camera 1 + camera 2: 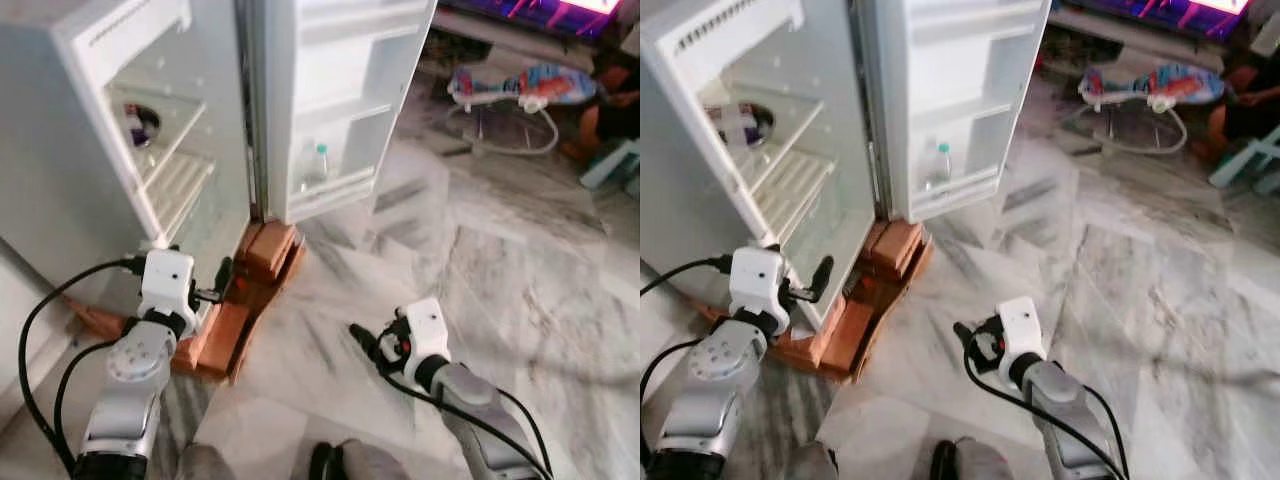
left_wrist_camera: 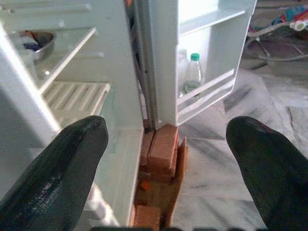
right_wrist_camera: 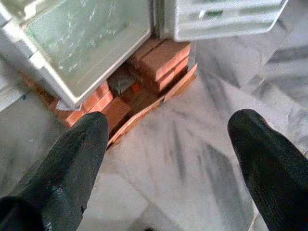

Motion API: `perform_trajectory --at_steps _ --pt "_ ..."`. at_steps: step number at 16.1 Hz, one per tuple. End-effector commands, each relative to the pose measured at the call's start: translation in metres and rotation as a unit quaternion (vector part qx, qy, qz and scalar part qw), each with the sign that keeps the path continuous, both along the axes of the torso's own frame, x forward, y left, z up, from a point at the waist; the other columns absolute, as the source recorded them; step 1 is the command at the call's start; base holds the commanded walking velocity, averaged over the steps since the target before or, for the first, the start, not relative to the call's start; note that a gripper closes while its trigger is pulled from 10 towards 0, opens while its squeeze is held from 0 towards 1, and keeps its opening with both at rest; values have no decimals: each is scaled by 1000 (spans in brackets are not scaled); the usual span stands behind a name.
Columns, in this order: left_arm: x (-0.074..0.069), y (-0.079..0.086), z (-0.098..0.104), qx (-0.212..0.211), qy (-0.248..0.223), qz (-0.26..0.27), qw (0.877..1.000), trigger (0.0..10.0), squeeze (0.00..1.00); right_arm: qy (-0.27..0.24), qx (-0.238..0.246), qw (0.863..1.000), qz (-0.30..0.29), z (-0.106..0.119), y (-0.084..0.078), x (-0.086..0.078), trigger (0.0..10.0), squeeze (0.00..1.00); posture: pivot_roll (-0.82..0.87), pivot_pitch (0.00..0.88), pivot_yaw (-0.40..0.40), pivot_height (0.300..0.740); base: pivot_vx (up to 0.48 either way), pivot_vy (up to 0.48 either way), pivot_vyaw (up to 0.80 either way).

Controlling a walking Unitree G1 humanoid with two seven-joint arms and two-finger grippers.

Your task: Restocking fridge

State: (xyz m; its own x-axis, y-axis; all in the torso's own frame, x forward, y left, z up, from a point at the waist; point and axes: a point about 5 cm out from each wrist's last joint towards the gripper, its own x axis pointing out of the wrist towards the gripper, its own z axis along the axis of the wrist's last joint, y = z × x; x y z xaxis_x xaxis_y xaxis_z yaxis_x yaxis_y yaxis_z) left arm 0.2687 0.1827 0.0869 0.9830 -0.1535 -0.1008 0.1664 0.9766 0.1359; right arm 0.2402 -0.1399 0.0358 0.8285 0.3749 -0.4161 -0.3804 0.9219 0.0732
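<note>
Standing open on a stack of red bricks [image 1: 262,262], the white fridge [image 1: 60,200] fills the upper left of the head views, its door [image 1: 340,100] swung wide toward the marble floor [image 1: 480,260]. Both grippers are below and in front of it, touching nothing. The left gripper [image 2: 166,163] is raised at the fridge's lower front corner, just beside the cabinet edge, its 2 black fingers [image 2: 57,168] spread wide apart and empty, pointing into the gap between cabinet and door. The silver left arm rises from the lower left edge of the head view, bent upward at the wrist. The right gripper [image 3: 168,159] hangs low over the floor, well apart from the fridge, aimed back toward the bricks; its 2 fingers [image 3: 267,163] are likewise parted wide and hold nothing. The right arm reaches in from the lower right edge.

Inside, the fridge has glass shelves [image 2: 67,53], a white slatted rack [image 2: 77,98] beneath, and a metal bowl [image 2: 36,41] at the back of the upper shelf. A clear bottle [image 2: 193,74] with a green cap stands upright in the lowest door shelf, behind its rail. A colourful baby bouncer [image 1: 520,90] sits on the floor at the upper right.
</note>
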Motion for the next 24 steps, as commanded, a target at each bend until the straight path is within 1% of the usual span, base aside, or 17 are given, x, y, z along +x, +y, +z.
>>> perform_trajectory --at_steps 1,5,7,8,10,11,12,13,16,18,20,21,23,24 --pt "0 -9 -2 -8 5 -13 1000 10000 0 5 -11 1000 -19 -3 -9 -2 10000 0 113 119 -83 740 0 -345 0" --pt "1 -12 -4 -12 9 -15 1000 10000 0 4 -12 1000 -28 -5 -9 -1 10000 0 99 96 -83 740 0 -348 0" --pt "1 -14 -8 -17 13 -12 1000 10000 0 -5 -2 999 -45 -7 -6 3 10000 0 91 84 -90 740 0 -330 -284" --pt "2 -15 -9 -21 15 -12 1000 10000 0 -23 12 998 -60 -3 -4 8 10000 0 90 83 -90 740 0 -330 -800" --pt "2 -17 -12 -22 18 -14 1000 10000 0 -53 23 995 -76 6 -2 16 10000 0 89 78 -93 740 0 -326 -800" --pt "3 -18 -13 -23 17 -14 999 10000 0 -87 31 992 -85 18 -2 25 10000 0 89 78 -93 740 0 -330 -800" --pt "3 -18 -13 -25 17 -13 999 10000 0 -97 34 991 -91 21 -4 28 10000 0 86 78 -87 740 0 -326 -800" --pt "3 -18 -13 -24 16 -11 1000 10000 0 -108 34 988 -104 24 -9 32 10000 0 86 78 -87 740 262 -304 -800" --pt "4 -17 -15 -24 12 -1 1000 10000 0 -125 38 985 -117 26 -12 34 10000 0 85 76 -86 740 371 -101 -800" --pt "6 -17 -15 -24 11 1 1000 10000 0 -136 43 983 -117 28 -11 35 10000 0 90 75 -86 740 465 0 -800" --pt "4 -18 -17 -26 16 -2 1000 10000 0 -147 51 980 -122 31 -7 36 10000 0 73 70 -74 740 463 0 -800" --pt "3 -17 -21 -29 23 -2 999 10000 0 -153 57 979 -125 34 -5 36 10000 0 66 68 -72 740 465 0 -800" --pt "-5 -7 -40 -25 54 22 998 10000 0 -170 66 975 -124 38 -2 35 10000 0 58 68 -73 740 469 0 -800" --pt "-11 -2 -41 -25 52 32 998 10000 0 -178 69 973 -132 40 -4 34 10000 0 58 68 -79 740 480 0 -800"
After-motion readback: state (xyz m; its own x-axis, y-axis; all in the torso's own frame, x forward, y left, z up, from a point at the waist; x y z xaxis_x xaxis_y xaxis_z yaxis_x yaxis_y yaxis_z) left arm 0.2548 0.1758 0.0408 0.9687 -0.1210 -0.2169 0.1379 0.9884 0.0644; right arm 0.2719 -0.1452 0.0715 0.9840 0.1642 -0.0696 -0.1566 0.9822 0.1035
